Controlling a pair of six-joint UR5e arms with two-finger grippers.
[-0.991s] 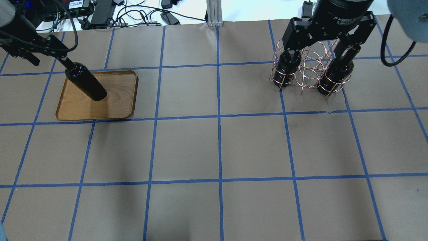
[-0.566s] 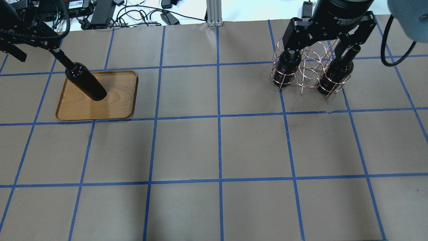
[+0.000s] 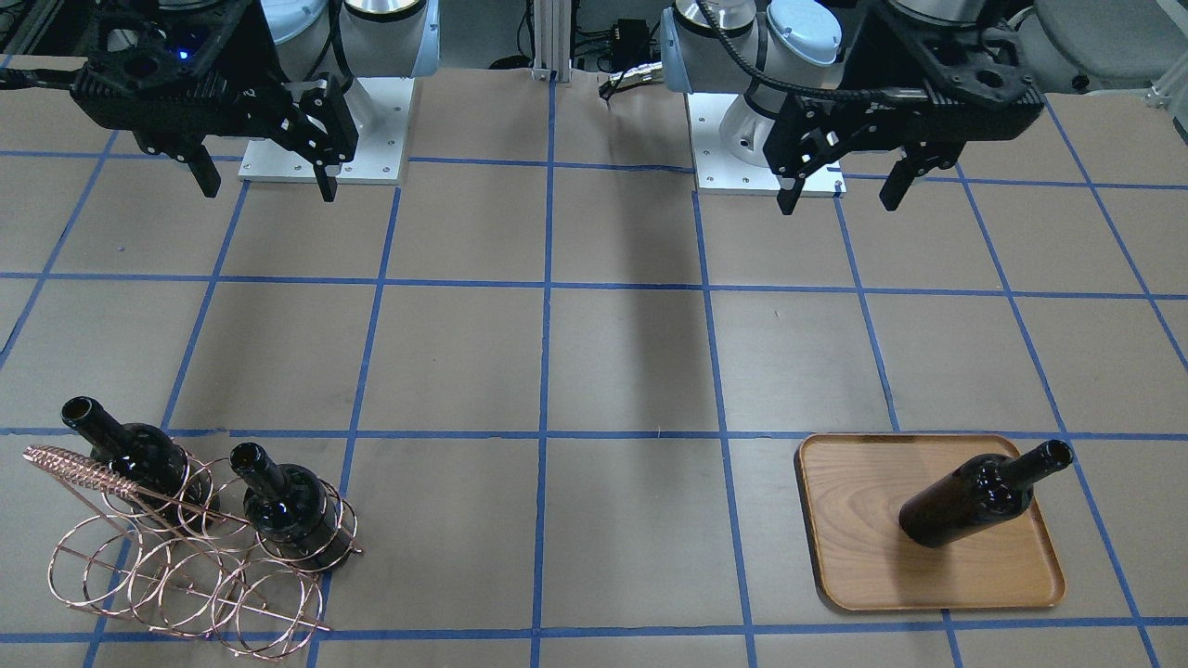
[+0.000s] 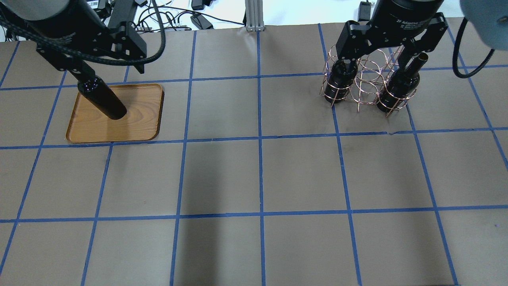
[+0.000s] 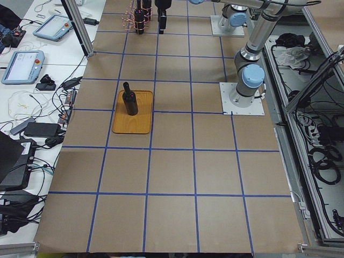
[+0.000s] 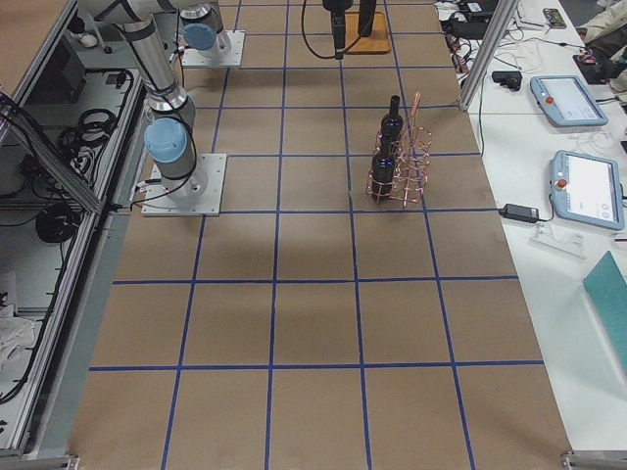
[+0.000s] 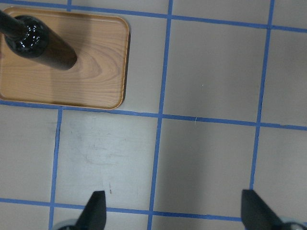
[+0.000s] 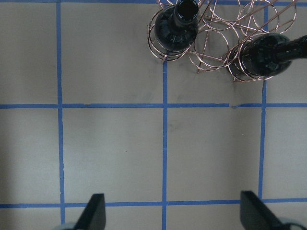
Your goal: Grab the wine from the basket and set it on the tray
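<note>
One wine bottle (image 3: pixel 974 496) stands upright on the wooden tray (image 3: pixel 863 557), free of any gripper; it also shows in the overhead view (image 4: pixel 104 100) and the left wrist view (image 7: pixel 38 40). Two more bottles (image 4: pixel 337 81) (image 4: pixel 399 89) stand in the copper wire basket (image 4: pixel 367 85) at the far right. My left gripper (image 3: pixel 842 190) is open and empty, high above the table, near the tray (image 4: pixel 139 115). My right gripper (image 3: pixel 264 181) is open and empty, high above the table, on my side of the basket (image 3: pixel 176 575).
Brown paper with a blue tape grid covers the table (image 4: pixel 258 174). Cables and power bricks (image 4: pixel 119 12) lie beyond the far edge, with an aluminium post (image 4: pixel 253 16) at its middle. The arm bases (image 3: pixel 325 130) stand at the robot's side.
My left gripper has risen and swung right from beyond the tray's left side to above the table on my side of the tray. The bottle on the tray stays put. The right arm has not moved.
</note>
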